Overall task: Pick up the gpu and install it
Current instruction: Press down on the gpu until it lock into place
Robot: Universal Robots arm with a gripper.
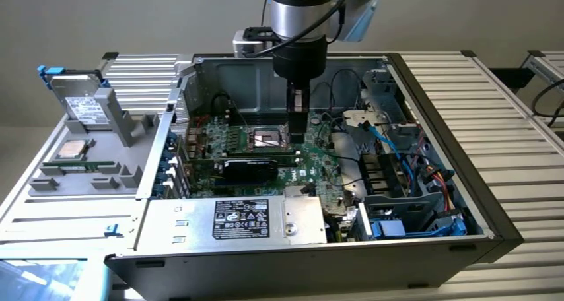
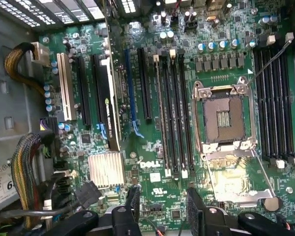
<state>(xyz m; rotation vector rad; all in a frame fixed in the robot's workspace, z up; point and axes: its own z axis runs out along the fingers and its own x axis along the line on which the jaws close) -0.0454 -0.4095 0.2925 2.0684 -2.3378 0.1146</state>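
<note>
The gpu (image 1: 255, 164), a black-cooled card, stands on edge in a slot of the green motherboard (image 1: 319, 157) inside the open computer case. In the wrist view the gpu (image 2: 109, 98) sits in a black slot among the expansion slots, with nothing touching it. My gripper (image 1: 300, 134) hangs above the board near the bare CPU socket (image 1: 269, 140), to the exterior view's right of the gpu and apart from it. The gripper (image 2: 164, 204) is open. Its two black fingers (image 2: 133, 199) stand apart with only the motherboard (image 2: 152, 162) showing between them.
The power supply (image 1: 238, 218) closes the case's front. Blue and black cables (image 1: 387, 149) crowd the exterior view's right side. A grey fixture tray (image 1: 132, 133) at the exterior view's left holds a hard drive (image 1: 86, 107). Sleeved cable bundles (image 2: 24, 162) and a silver heat sink (image 2: 106, 169) lie near the gpu.
</note>
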